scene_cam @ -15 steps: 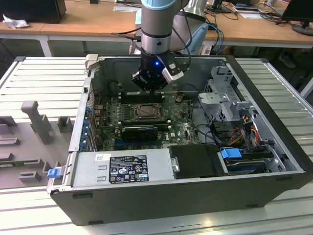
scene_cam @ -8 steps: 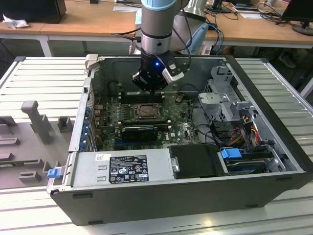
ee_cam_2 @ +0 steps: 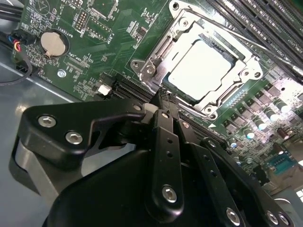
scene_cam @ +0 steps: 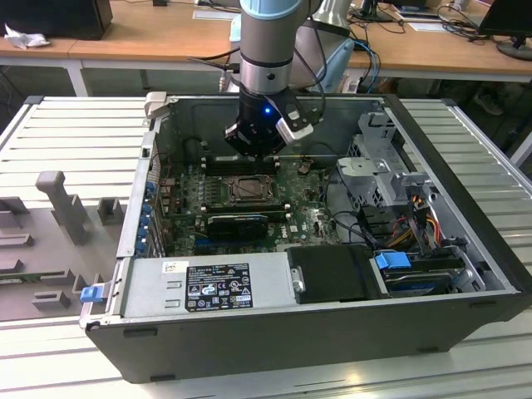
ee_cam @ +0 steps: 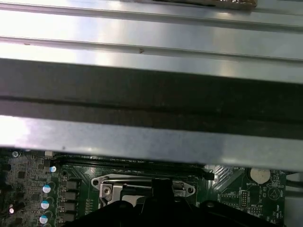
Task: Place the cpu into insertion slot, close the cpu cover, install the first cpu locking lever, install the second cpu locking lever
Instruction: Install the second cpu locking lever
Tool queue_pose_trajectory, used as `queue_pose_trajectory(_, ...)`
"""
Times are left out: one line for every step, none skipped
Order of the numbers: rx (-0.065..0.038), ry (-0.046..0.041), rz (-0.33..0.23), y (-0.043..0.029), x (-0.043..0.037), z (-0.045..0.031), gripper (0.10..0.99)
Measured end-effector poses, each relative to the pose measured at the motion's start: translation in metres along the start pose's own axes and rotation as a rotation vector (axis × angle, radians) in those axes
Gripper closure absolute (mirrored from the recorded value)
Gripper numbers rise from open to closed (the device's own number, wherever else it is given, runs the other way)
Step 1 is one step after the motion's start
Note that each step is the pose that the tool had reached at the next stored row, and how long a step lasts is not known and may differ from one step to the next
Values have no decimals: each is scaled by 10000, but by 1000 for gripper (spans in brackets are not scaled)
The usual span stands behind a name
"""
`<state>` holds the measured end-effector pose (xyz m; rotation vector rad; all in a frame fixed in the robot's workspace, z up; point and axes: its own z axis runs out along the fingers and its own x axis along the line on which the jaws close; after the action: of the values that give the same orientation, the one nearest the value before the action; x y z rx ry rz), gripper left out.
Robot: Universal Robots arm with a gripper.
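- Black pincer hangs just above the insertion slot, fingers closed together on nothing.
- Pale cpu sits inside, the cpu cover lying around it.

Grey ribbed metal panels, dark case wall, green motherboard, silver cpu cover, coin battery

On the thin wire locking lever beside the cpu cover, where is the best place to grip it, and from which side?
Probably the straight stretch of the locking lever, from above, jaws set across it. It is a thin rod lying low along the cpu cover, with memory slots close on its other side, so a sideways approach has little room.
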<state>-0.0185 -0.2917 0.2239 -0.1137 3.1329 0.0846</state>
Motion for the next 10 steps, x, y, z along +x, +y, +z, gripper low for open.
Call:
queue_pose_trajectory(0,0,-1,-5,0,0,980)
queue_pose_trajectory(-1,-1,0,-10,1,0,980)
queue_pose_trajectory(2,1,2,-14,2,-6,980)
queue_pose_trajectory(2,1,1,-13,1,-16,980)
queue_pose_trajectory(1,1,0,-13,1,-32,980)
queue_pose_trajectory(4,0,0,-11,0,-65,980)
queue_pose_trajectory(8,-1,-1,-10,0,-81,980)
queue_pose_trajectory(10,1,-1,-16,0,-82,980)
queue_pose_trajectory(10,1,-1,-22,1,-82,980)
queue_pose_trajectory(10,1,0,-26,1,-82,980)
